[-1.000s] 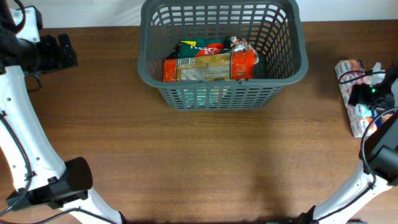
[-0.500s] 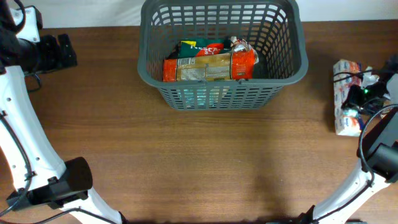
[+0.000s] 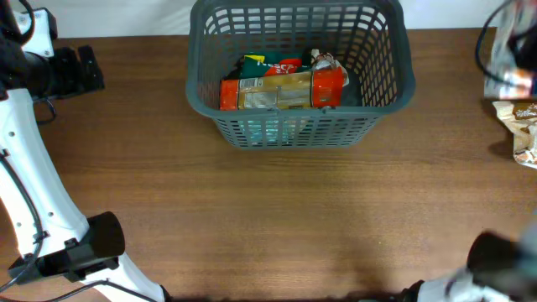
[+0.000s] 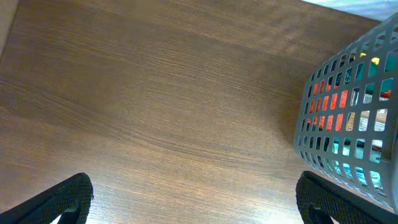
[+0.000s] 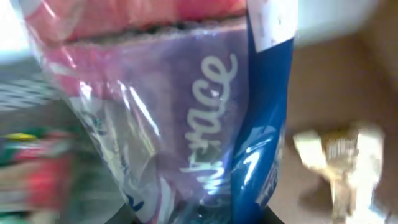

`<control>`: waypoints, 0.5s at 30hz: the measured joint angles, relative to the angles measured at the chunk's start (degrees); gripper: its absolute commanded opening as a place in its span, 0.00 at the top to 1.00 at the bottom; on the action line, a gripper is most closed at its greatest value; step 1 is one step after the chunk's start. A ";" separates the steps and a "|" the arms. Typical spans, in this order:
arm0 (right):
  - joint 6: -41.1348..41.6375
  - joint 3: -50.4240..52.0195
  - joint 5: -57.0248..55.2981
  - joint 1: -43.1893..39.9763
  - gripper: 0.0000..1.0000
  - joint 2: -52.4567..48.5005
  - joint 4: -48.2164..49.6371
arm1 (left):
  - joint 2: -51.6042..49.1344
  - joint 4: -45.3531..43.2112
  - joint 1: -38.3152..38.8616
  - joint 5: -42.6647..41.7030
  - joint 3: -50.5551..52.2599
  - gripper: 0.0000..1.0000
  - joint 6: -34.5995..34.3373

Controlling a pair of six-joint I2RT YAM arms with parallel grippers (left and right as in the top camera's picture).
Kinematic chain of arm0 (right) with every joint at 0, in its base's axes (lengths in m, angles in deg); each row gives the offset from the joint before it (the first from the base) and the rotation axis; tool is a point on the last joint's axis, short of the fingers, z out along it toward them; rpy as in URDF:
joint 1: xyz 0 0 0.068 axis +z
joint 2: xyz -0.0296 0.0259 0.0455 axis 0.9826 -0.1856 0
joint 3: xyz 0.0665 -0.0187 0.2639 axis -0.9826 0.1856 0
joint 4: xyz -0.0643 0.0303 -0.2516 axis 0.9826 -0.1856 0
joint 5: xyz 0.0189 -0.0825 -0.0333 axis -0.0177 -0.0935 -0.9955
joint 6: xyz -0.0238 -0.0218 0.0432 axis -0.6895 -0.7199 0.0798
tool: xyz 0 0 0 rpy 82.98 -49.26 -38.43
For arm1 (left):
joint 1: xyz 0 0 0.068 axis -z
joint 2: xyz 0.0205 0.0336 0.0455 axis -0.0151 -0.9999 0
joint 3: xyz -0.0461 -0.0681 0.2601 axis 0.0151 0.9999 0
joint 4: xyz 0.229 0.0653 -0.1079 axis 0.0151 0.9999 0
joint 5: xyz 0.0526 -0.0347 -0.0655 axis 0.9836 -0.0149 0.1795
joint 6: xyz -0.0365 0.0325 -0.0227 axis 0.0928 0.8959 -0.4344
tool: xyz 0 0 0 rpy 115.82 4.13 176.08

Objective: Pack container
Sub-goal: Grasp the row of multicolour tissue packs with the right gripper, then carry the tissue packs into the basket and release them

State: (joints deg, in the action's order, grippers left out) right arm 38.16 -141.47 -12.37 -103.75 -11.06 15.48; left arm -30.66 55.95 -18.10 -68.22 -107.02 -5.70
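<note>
The container [image 3: 300, 126], a dark grey slotted basket, stands at the back middle of the table and shows at the right of the left wrist view [image 4: 348, 118]. Inside it lie an orange-and-tan snack pack [image 3: 281, 91] and a green one [image 3: 273, 63]. At the far right edge my right gripper [image 3: 510, 59] is a raised blur. Its wrist view is filled by a clear pink, purple and blue snack pack [image 5: 186, 106], and the right gripper [image 5: 196, 214] is shut on that pack's lower end. Far left of the basket, my left gripper [image 4: 199, 205] hangs open over bare wood.
A pale tan snack pack [image 3: 524, 130] lies on the table at the right edge, and it appears blurred in the right wrist view [image 5: 339, 155]. The left arm's white links [image 3: 33, 184] run down the left side. Brown tabletop [image 3: 277, 218] spreads in front of the basket.
The right gripper closed on the pink and blue pack at the right edge and lifted it off the table, uncovering a tan pack. The left arm stayed still.
</note>
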 measured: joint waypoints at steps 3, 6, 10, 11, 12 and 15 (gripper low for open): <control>-1.16 -3.78 1.29 6.40 0.94 6.34 0.02 | 0.00 0.00 0.00 -0.02 0.00 0.01 0.00; -3.96 -4.46 2.27 12.74 0.96 9.73 0.09 | 0.00 0.00 0.00 -0.02 0.00 0.01 0.00; -10.54 -4.44 1.92 21.16 0.96 9.40 0.20 | 0.00 -0.02 0.00 -0.02 0.00 0.01 0.00; -12.26 -4.44 1.75 23.06 0.96 8.72 0.20 | -0.02 0.00 0.02 -0.02 0.00 0.01 0.00; -14.51 -4.33 1.55 25.09 0.96 7.78 0.20 | 0.00 0.00 0.00 -0.02 0.00 0.01 0.00; -22.49 -4.20 0.68 30.34 0.96 4.24 0.24 | 0.00 0.00 0.00 -0.02 0.00 0.01 0.00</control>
State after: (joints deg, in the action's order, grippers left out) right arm 15.67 -145.66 -11.69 -73.41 -6.82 15.72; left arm -30.66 55.95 -18.10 -68.24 -107.02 -5.70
